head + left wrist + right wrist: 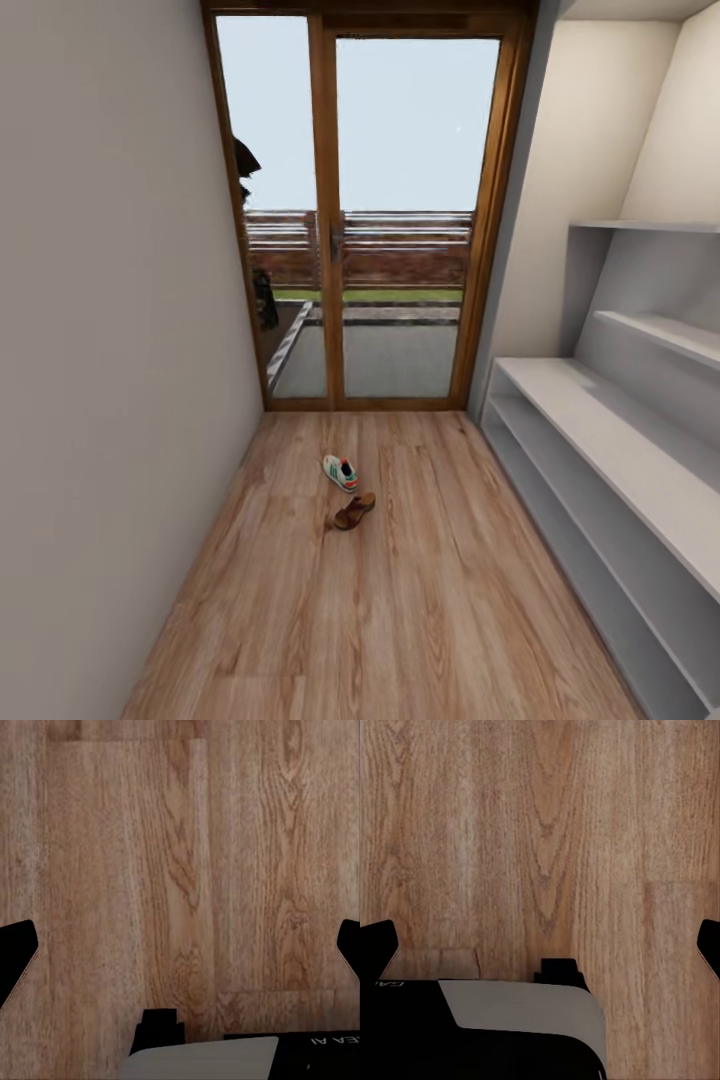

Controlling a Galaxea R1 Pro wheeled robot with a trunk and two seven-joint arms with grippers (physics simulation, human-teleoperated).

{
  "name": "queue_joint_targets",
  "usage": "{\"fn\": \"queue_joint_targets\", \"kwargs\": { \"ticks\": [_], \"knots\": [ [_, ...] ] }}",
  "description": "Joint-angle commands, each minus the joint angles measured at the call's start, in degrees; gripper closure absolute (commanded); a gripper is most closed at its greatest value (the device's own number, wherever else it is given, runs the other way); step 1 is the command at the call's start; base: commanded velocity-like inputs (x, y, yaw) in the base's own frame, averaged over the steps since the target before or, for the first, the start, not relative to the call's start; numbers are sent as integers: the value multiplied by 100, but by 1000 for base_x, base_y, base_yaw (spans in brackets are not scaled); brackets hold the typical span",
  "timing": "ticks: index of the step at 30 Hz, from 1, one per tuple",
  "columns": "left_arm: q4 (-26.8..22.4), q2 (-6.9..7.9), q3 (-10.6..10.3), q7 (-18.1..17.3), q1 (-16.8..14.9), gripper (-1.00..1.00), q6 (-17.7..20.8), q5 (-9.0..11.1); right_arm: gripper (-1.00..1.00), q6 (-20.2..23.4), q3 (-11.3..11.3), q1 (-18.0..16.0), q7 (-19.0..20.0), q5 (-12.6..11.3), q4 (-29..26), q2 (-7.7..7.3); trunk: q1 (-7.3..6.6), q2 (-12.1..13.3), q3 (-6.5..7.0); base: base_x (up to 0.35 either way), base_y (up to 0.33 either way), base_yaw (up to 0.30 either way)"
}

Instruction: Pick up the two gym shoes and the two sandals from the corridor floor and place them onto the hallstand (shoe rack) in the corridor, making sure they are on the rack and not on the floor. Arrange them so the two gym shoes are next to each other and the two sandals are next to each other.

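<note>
Narrow corridor with a floor (400,620) of light brown wood-grain planks, smooth and matte, running up to a glass door (400,220) in a warm wooden frame. On the planks near the middle, one gym shoe (340,472), white and low with a green side stripe and a red-orange touch at the heel, lying just beside one sandal (354,511) of dark reddish-brown leather with a wide strap; close together, whether touching cannot be told. Along the right wall, the shoe rack (600,430), pale grey, flat-surfaced, with open lower shelves and staggered wall shelves above, both bare in the visible stretch. Plain grey wall (110,380) on the left. Left claw (180,945) aimed straight down at the planks, black fingertips (16,952) spread wide at the frame edges, holding nothing. Right claw (540,945) posed the same way, fingertips (378,945) far apart, nothing between them but wood grain.
</note>
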Motion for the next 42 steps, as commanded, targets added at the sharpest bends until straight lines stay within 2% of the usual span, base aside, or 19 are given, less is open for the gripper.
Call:
{"fn": "queue_joint_targets", "kwargs": {
  "ticks": [1,42],
  "knots": [
    [0,2,0,0,0,-100,1,0,-100,0,-1,0,0,0,0,0,0,0,0,335,0,0],
    [4,-1,-3,0,0,-100,-1,0,-100,0,-1,0,0,0,0,-1,0,0,0,335,0,0]
  ]
}}
